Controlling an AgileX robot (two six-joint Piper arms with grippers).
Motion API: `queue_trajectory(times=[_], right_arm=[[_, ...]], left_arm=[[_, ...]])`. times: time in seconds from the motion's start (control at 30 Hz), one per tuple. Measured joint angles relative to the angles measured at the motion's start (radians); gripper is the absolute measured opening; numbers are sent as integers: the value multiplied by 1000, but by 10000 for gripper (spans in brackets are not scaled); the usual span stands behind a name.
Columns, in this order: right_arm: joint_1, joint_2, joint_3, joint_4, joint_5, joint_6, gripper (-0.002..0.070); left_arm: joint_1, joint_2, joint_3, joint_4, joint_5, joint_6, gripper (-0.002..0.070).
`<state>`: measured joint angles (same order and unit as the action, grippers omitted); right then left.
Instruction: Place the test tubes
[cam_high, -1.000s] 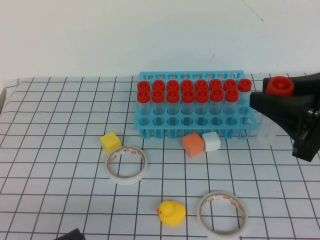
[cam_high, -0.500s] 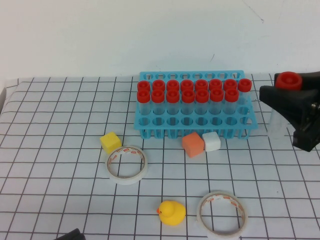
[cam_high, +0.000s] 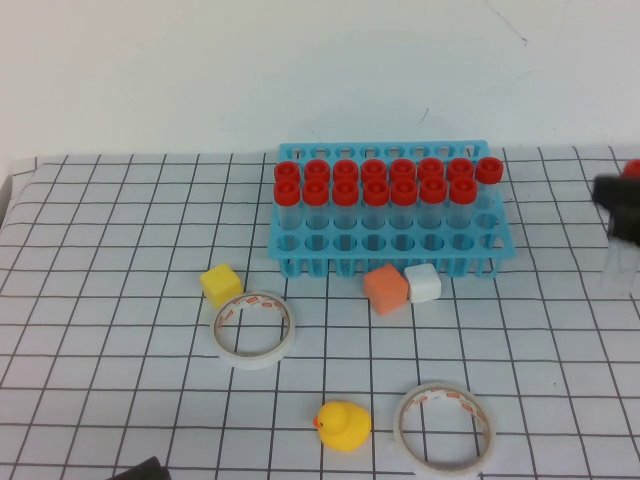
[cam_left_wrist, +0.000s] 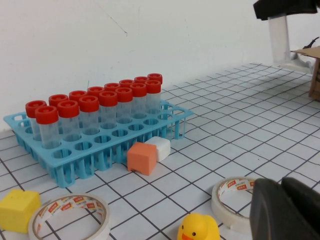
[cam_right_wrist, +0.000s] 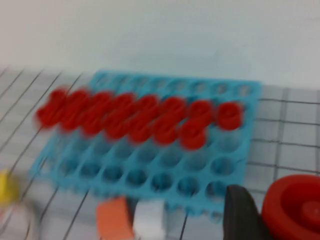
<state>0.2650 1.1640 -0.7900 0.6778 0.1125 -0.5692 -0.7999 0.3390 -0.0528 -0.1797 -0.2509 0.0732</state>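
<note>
High overview, low wrist close-ups, shared rack

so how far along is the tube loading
Done: two rows of red-capped tubes stand in the blue rack. In hand: the right tool, off to the rack's right, grips one more clear tube. Left: seating it; the rack's other holes are empty. The left tool sits shut at the near edge.

- Sky-blue plastic rack; its clear test tubes have red caps.
- Right of the rack: black right gripper clasping a red-capped clear tube.
- Table sheet: white, black grid.
- Before the rack: orange cube, white cube, yellow cube, yellow rubber duck, white tape rolls printed red.
</note>
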Motion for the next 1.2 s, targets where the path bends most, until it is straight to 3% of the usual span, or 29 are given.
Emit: queue_trajectory(times=[0.17, 0.23, 0.27, 0.3, 0.5, 0.73, 1.2], right_arm=[[5, 78, 0, -620, -221, 759, 265], [5, 122, 0, -847, -334, 954, 265], [3, 179, 0, -1023, -485, 1070, 265], [2, 210, -2, -1076, -558, 1095, 265], [2, 370, -6, -1141, -800, 983, 265], [2, 534, -43, -1076, -836, 825, 265], [2, 675, -221, -1045, -838, 767, 264]], left_arm=[[0, 0, 0, 0, 0, 0, -1], [0, 0, 0, 0, 0, 0, -1], [0, 0, 0, 0, 0, 0, -1], [0, 0, 0, 0, 0, 0, -1], [0, 0, 0, 0, 0, 0, -1], [0, 0, 0, 0, 0, 0, -1], [0, 0, 0, 0, 2, 0, -1]])
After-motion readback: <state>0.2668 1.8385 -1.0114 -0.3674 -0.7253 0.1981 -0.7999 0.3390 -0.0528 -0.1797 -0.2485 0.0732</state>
